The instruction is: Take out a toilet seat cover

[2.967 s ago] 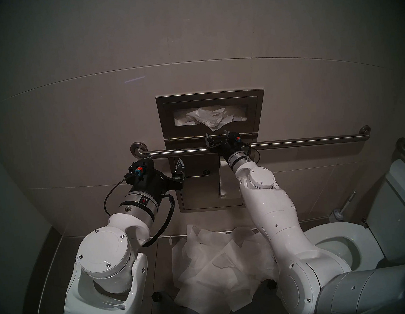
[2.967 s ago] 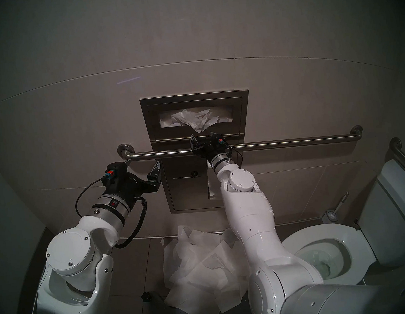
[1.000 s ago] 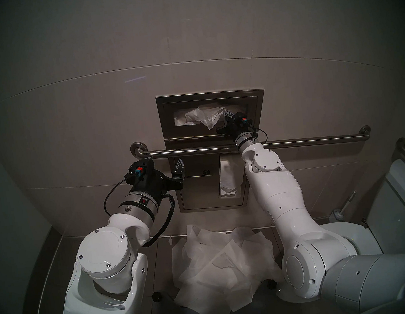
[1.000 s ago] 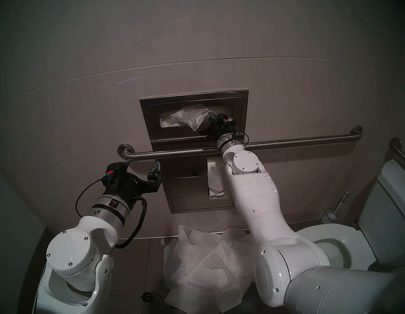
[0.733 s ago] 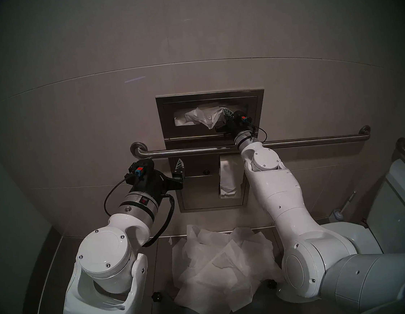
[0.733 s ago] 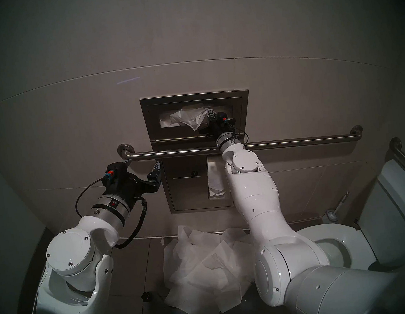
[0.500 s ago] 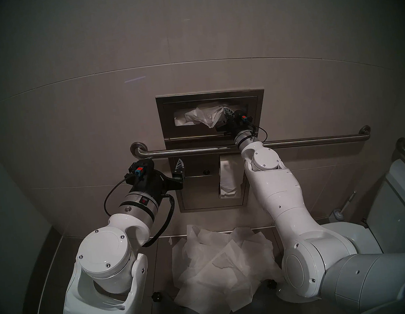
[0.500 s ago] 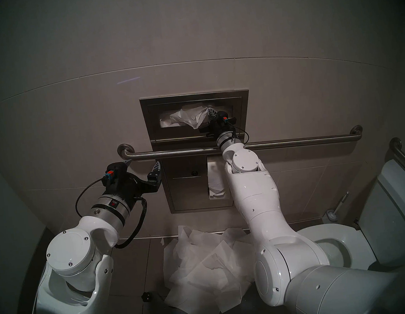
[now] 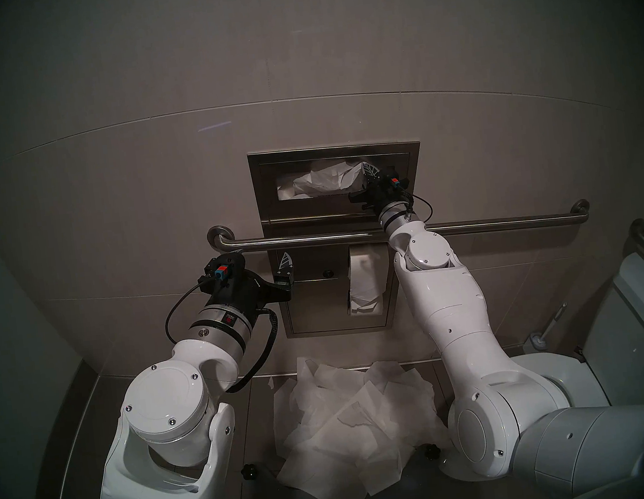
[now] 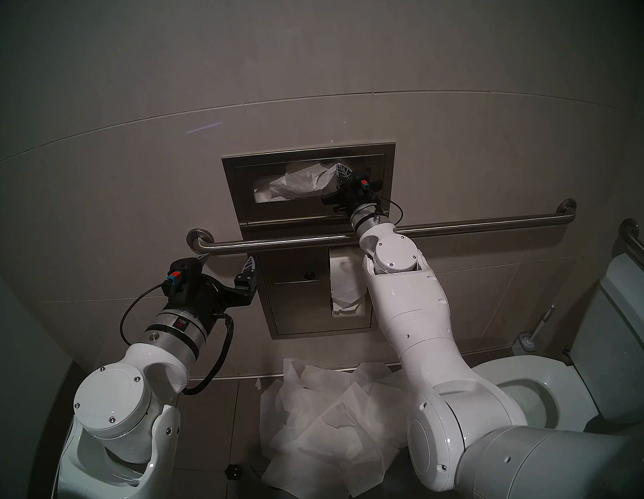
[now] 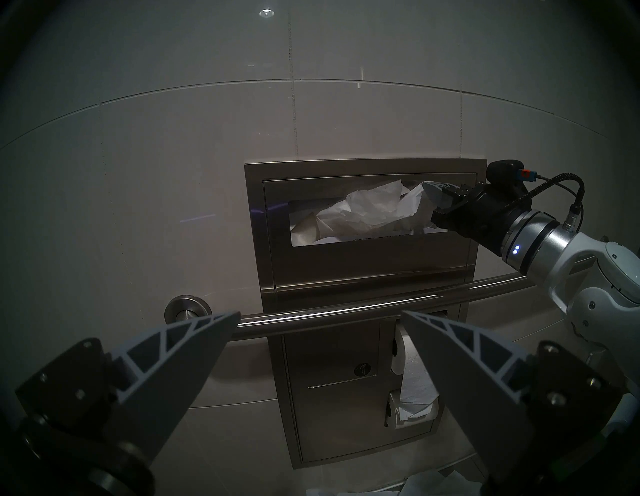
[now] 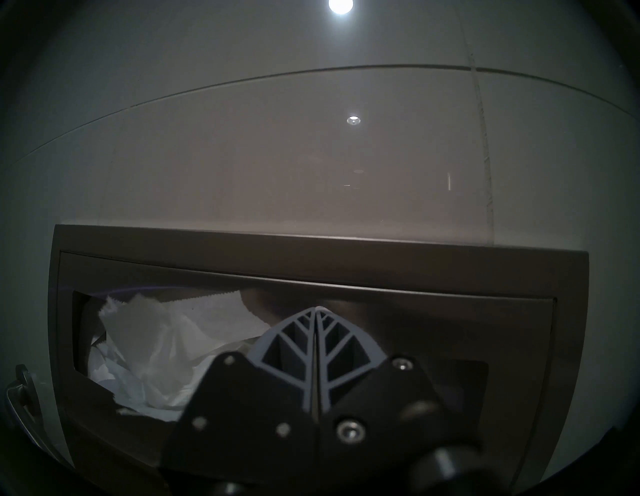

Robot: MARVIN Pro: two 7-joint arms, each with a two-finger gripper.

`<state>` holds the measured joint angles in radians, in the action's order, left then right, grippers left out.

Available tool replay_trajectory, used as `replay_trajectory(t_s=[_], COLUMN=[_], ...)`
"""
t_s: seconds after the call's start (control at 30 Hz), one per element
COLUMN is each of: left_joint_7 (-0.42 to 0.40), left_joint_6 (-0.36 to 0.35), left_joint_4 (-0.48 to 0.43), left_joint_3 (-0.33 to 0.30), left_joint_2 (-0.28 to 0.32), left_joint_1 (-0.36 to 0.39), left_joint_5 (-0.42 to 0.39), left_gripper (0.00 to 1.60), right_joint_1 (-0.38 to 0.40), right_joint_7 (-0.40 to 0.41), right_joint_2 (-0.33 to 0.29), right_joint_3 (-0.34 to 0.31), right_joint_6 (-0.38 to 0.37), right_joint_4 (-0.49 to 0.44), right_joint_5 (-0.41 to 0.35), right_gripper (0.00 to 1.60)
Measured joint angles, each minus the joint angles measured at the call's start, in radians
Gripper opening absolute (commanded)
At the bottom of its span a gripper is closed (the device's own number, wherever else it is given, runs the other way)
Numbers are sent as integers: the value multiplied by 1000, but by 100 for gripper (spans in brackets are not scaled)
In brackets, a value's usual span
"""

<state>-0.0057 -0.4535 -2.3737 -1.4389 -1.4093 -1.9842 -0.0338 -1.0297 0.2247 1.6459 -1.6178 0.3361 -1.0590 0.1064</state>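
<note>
Two arms in view, both facing a steel wall dispenser set into a tiled wall.

Right gripper: raised to the right end of the dispenser's upper slot, angled upward. In the right wrist view its two grey ribbed fingers are pressed flat together, tip to tip. In the left wrist view the toilet seat cover runs right up to those closed fingertips and looks pinched there; the contact point itself is not clearly resolved in any view.

Toilet seat cover: crumpled white tissue, mostly inside the slot, bunched from the middle toward the right end, drawn up toward the gripper. Lower edge sits about at the slot's bottom lip.

Left gripper: held level, lower and to the left of the dispenser, near the left end of the grab bar. Fingers spread wide, nothing between them.

Surroundings: the grab bar crosses the dispenser below the slot; the right forearm passes in front of it. Toilet paper roll in the lower right compartment, loose tail hanging. Heap of white sheets on the floor below the dispenser. Toilet at far right, toilet brush beside it against the wall.
</note>
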Motion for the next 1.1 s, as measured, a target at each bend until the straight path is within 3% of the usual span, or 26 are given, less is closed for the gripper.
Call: replay_trajectory(t_s=[1.1], left_joint_7=[5], left_joint_6=[0], left_joint_4=[0], left_joint_3=[2], left_joint_2=[5], left_joint_1=[0], left_joint_5=[-5], left_gripper=[160], right_joint_1=[-21], right_joint_7=[-10], right_joint_2=[7], right_joint_3=[18], right_joint_6=[0], right_joint_4=[-84], right_joint_5=[28], right_gripper=[0])
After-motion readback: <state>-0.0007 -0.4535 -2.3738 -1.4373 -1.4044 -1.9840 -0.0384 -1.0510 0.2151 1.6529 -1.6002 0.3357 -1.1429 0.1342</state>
